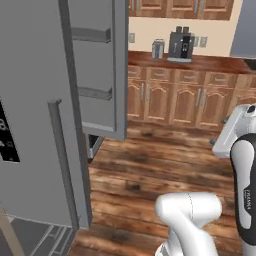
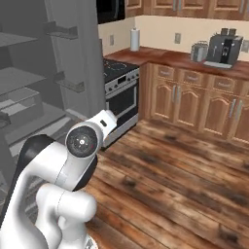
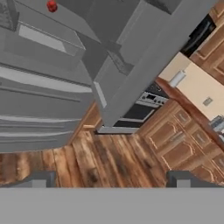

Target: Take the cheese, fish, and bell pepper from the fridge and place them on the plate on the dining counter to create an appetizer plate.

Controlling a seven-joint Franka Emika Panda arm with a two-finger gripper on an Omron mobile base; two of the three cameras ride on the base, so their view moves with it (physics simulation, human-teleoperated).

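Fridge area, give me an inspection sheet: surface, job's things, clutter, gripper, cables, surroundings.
Surface: wooden plank floor in front of the robot.
Job's things: fridge stands open, door swung out, grey shelves showing; a small red round item, likely the bell pepper, sits on a fridge shelf.
Clutter: coffee machine, toaster and paper towel roll on the wall counter.
Gripper: gripper open, holding nothing, pointed toward the floor by the fridge.
Cables: nothing seen.
Surroundings: stove, wooden cabinets.
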